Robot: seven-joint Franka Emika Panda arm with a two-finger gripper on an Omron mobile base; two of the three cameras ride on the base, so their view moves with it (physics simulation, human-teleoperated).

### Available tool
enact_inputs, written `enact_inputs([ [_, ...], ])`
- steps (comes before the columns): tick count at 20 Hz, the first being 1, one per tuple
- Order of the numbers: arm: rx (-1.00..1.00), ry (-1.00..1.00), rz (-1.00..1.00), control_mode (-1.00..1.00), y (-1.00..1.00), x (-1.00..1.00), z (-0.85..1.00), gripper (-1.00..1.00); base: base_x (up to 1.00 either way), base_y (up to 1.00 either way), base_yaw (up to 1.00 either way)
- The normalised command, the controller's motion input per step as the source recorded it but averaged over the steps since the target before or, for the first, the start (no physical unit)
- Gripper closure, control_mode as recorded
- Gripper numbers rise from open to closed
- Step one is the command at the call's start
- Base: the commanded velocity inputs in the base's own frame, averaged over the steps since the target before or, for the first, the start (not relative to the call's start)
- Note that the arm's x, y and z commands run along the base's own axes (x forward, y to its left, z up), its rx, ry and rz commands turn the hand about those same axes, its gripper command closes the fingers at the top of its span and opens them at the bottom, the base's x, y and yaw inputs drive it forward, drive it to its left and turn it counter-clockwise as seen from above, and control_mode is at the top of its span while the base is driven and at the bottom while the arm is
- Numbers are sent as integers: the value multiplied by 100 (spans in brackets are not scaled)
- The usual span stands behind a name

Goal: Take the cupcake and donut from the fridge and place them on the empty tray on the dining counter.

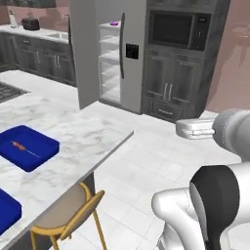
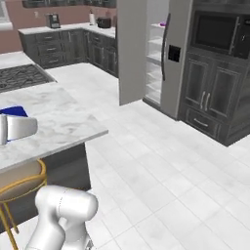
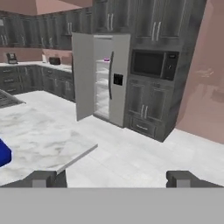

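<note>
Far off, the fridge (image 3: 101, 78) stands open, the donut (image 1: 114, 23) a mere purple speck inside. Gripper (image 3: 114, 178) spread wide, holding nothing.

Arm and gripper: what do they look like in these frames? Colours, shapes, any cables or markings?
The arm is glossy white with rounded, bulbous link shells and a dark, near-black joint section between them. The wrist ends in a grey cylinder carrying a flat white hand block. The gripper has two small, blocky dark-grey fingertips. No external cables, logos or markings can be made out.
</note>
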Motion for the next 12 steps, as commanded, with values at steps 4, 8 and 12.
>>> enact_inputs([
  [4,0,0,0,100,0,0,0,-100,92,-100,-3],
  [8,0,0,0,100,0,0,0,-100,100,-100,0],
  [12,0,0,0,100,0,0,0,-100,100,-94,0],
])
